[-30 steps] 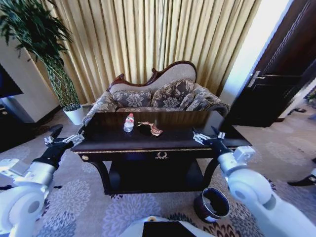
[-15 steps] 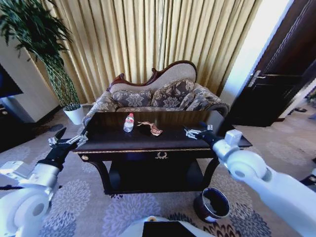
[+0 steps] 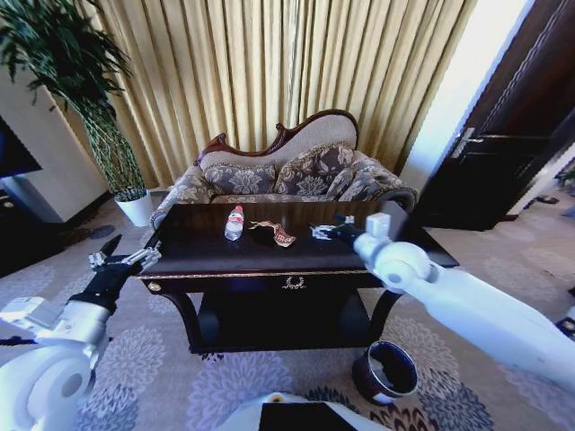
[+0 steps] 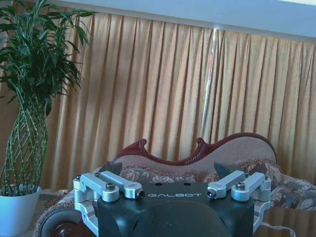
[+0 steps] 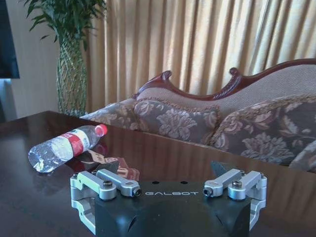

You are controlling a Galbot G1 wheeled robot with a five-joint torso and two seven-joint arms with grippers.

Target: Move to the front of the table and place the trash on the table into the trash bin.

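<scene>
The dark glossy table [image 3: 359, 256] stands right in front of me. On it lie two pieces of trash: a clear bottle [image 3: 234, 223] [image 5: 64, 147] with a red cap, on its side, and a brownish-red wrapper [image 3: 277, 234] [image 5: 126, 173] just right of it. My right gripper [image 3: 325, 232] [image 5: 167, 167] hovers open low over the tabletop, a short way right of the wrapper and pointing at it. Off the table's left front corner, my left gripper [image 3: 126, 260] [image 4: 168, 170] is open and holds nothing. The trash bin [image 3: 386, 370] sits on the carpet by the table's right front leg.
A patterned sofa [image 3: 287, 175] stands close behind the table, with curtains behind it. At the far left are a tall plant in a white pot [image 3: 135, 208] and a dark cabinet [image 3: 18, 229]. A dark door [image 3: 503, 153] is at the right.
My right arm has swung left from the table's right front corner, over the tabletop, to near the wrapper. The left gripper has barely moved.
</scene>
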